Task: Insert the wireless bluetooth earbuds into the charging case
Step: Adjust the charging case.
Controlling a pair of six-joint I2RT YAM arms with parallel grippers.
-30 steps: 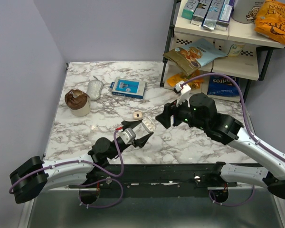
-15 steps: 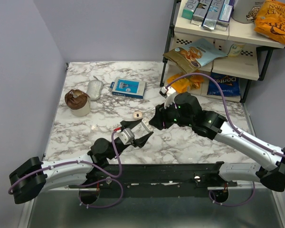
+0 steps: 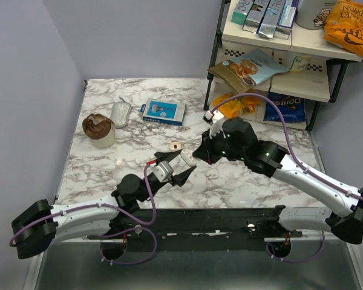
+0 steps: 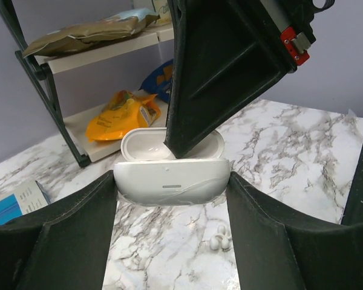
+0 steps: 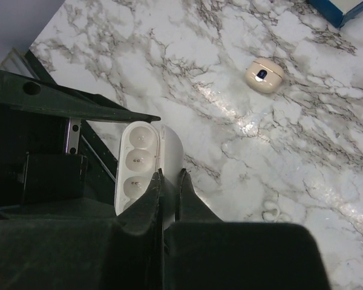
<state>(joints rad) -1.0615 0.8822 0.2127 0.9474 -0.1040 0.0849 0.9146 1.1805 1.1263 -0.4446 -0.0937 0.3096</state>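
My left gripper (image 3: 176,167) (image 4: 172,176) holds the white oval charging case (image 3: 187,159) (image 4: 169,188) (image 5: 139,158) by its two ends, above the marble table. The case's lid stands open and the wells that show are empty. From the right, my right gripper (image 3: 197,154) (image 5: 170,174) reaches in and is shut on the edge of the open lid. Two tiny white earbuds lie together on the table just below and right of the case, touched by neither gripper.
A small round beige case (image 3: 175,147) (image 5: 264,75) lies behind the grippers. Further back are a blue box (image 3: 163,112), a grey mouse (image 3: 120,113) and a brown lump on a cup (image 3: 98,129). A black shelf rack (image 3: 215,66) with snack bags stands at the back right.
My right gripper has swung left to the case and shut on the open lid. The left gripper has kept its hold and barely moved.
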